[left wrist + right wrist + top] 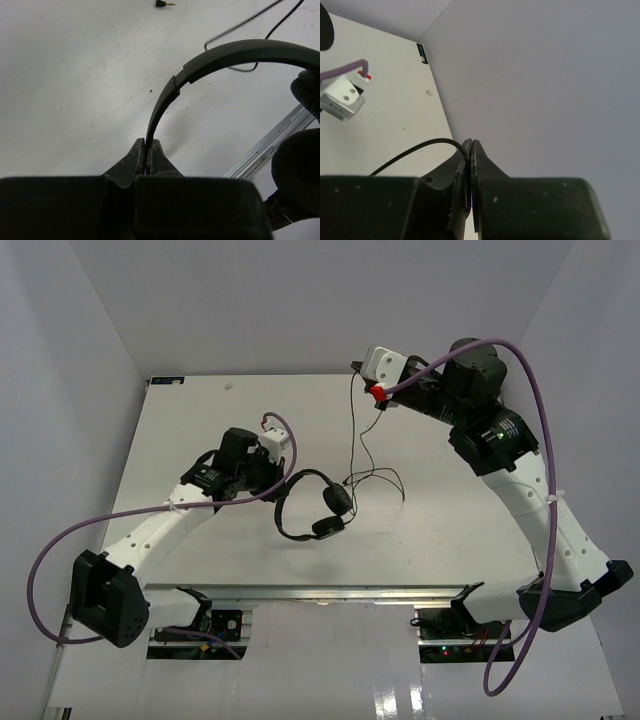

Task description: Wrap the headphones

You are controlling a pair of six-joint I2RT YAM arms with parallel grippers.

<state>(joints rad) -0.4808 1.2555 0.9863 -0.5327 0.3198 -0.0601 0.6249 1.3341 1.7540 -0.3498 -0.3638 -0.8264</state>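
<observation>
The black headphones [310, 505] are near the table's middle, headband arched and both earcups on the right. My left gripper [272, 483] is shut on the thin headband [165, 97], which runs up from between the closed jaws; the earcups [297, 175] show at the right of the left wrist view. The thin black cord [353, 425] runs from the earcups up to my right gripper [357, 368], raised near the back wall. In the right wrist view the cord [417, 148] is pinched between the closed jaws of that gripper [471, 143]. The cord's plug [165, 3] lies on the table.
White walls enclose the table [200, 430] on the left, back and right. A metal rail [310, 592] runs along the near edge. Purple arm cables [540, 410] loop beside each arm. Loose cord loops [385, 480] lie right of the earcups.
</observation>
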